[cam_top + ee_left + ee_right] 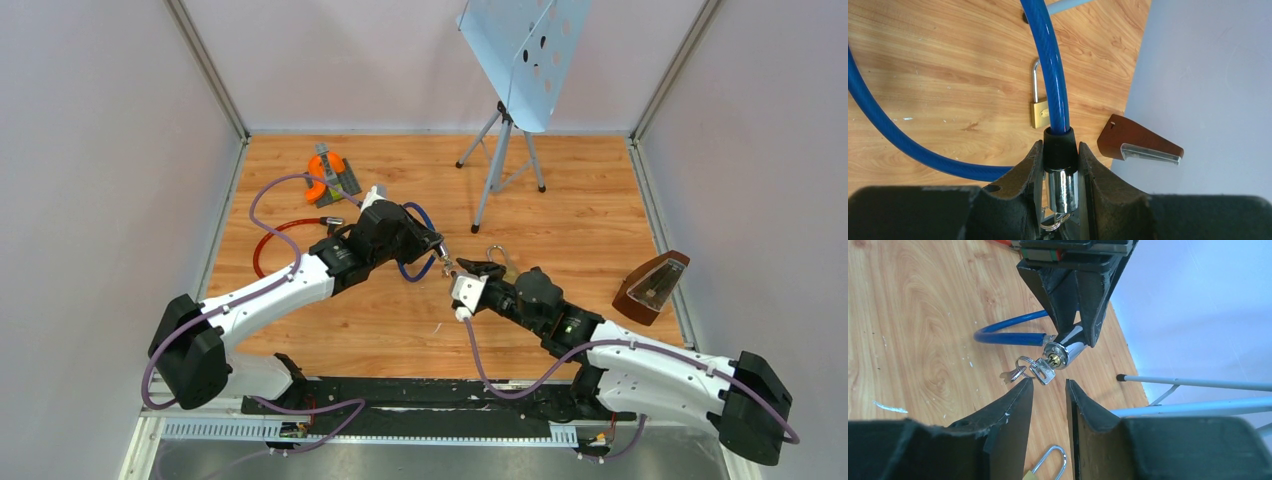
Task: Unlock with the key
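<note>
cable lock cylinder (1067, 350), key (1044, 371) seated in its end face
left gripper (1060, 150) clamped on the cylinder's sides; right gripper (1049, 385) narrowly parted, tips just short of the cylinder, key head just beyond the gap between them; blue cable (1008, 335) loops away behind the cylinder.

The left gripper (1060, 147) has thick matte-black fingers (1023, 172), wedge-shaped and narrowing to the tips, with a small round hole near one finger's root. The right gripper (1049, 382) matches, with pale scuffs flecking its finger edges. A white block (467, 293) sits just behind those fingers. Further back, the left arm (270, 295) and right arm (640, 365) are built alike, with smooth white shells on the long links and bulky black housings at the joints. A thin mauve cable (150, 372) trails along each arm in loose loops.
</note>
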You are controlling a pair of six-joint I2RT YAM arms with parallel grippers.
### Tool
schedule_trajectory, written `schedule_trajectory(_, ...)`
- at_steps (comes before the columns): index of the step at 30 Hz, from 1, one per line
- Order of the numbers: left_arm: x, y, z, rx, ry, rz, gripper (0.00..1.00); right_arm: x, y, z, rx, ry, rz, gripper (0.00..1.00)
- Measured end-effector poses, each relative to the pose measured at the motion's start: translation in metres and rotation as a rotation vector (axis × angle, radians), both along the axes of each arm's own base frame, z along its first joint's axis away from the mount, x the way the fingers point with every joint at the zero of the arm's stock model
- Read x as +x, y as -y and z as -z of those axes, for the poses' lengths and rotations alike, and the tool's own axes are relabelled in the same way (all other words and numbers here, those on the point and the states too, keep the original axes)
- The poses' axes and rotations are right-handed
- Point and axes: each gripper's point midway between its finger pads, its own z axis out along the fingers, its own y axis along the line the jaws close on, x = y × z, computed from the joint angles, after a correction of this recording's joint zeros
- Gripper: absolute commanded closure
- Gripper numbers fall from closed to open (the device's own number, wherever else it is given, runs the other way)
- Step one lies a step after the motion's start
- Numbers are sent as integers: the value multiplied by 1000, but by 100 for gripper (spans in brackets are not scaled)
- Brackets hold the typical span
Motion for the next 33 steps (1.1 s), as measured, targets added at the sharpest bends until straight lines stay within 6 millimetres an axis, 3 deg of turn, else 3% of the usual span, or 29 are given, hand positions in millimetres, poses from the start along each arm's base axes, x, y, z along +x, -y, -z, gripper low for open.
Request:
schedule_trajectory(14, -2, 2, 2, -2, -7, 15, 100, 2, -7, 11, -89, 61, -26, 67)
schedule_trajectory(21, -2, 3, 2, -3, -9, 18, 100, 5, -10, 17, -103, 63, -18, 81)
schedule_trajectory(26, -2, 3, 2, -4, -9, 18, 100, 10, -12, 17, -63, 29, 23, 99)
schedule_trajectory(33, 2, 4, -1, -33, -5, 2, 100, 12, -15, 8, 99, -92, 93, 100)
